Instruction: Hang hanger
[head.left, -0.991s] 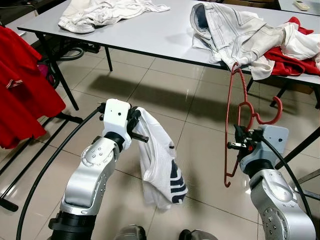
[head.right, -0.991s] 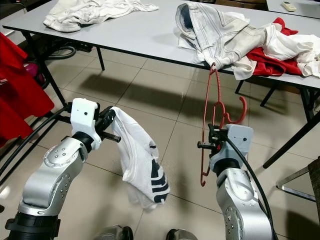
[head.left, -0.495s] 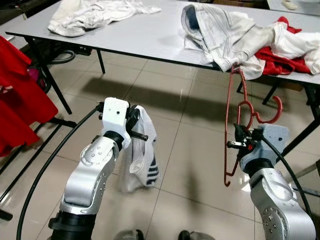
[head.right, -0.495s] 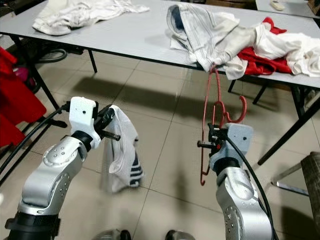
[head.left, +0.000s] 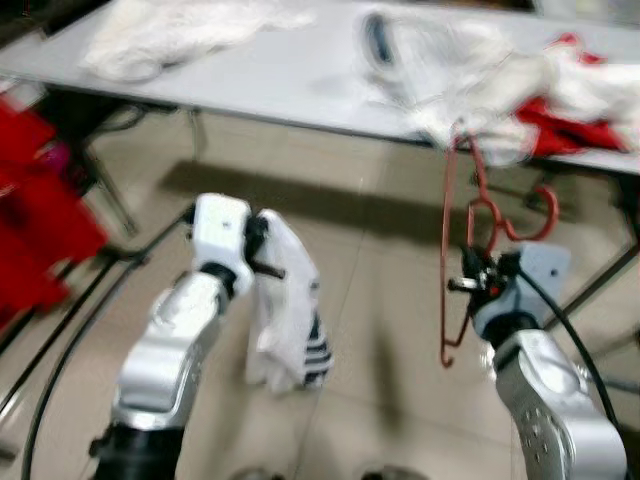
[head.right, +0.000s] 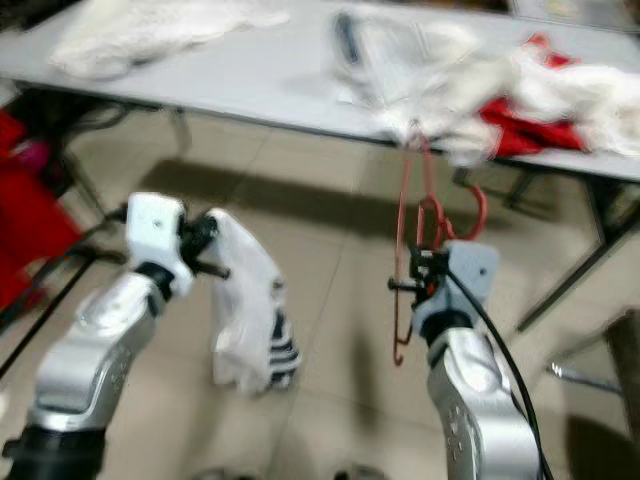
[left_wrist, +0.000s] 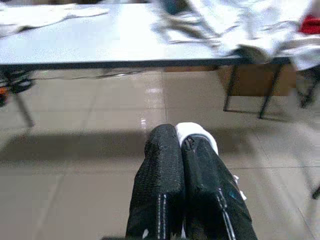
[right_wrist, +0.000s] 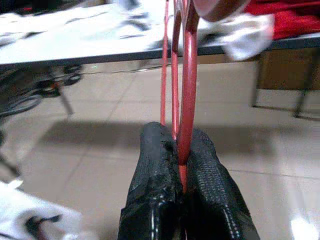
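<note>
We had the right claw (head.left: 478, 285) clenched on the red hanger (head.left: 462, 240), held upright over the floor w/ its hook up, just in front of the desk (head.left: 290, 85) edge and apart from the clothes pile (head.left: 470, 70). Our left claw (left_wrist: 182, 165) was shut on a white shirt (head.left: 290, 315) dangling off it. Judging from this, shirt wasn't on the hanger yet and the hanger wasn't hung; red garments (head.left: 35, 215) at far left may mark a rack, but pics were too blurred to tell.

Both silver arms raised forward — left end effector (left_wrist: 181, 165) and right end effector (right_wrist: 183, 165) each clamped tight.
</note>
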